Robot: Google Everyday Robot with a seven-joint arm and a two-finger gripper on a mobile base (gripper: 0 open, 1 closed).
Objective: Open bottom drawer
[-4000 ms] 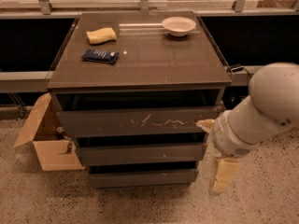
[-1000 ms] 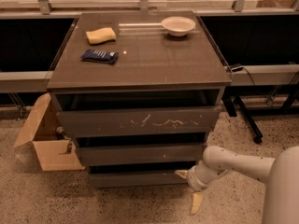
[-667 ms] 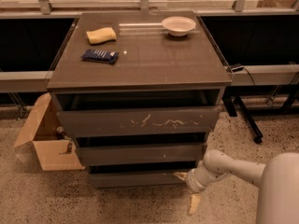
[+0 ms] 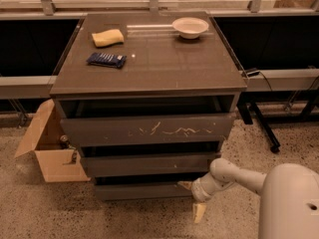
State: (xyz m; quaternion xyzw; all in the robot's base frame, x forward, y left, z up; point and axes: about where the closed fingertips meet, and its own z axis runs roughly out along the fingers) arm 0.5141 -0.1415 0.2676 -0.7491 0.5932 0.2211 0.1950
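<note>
Two-finger white gripper (image 4: 193,199) at right end of slim dark grey-brown flat-fronted bottom drawer (image 4: 139,191); fingers spread, one near top lip; risk: shallow hook slips on pull.

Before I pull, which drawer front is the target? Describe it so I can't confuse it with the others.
Find the dark cabinet in the middle of the view, with three stacked drawer fronts. The drawer is the lowest one, just above the floor, with the claw at its right end. It is the narrowest, plain front, unlike the wide, white-scratched top drawer and the mid-sized middle drawer.
</note>
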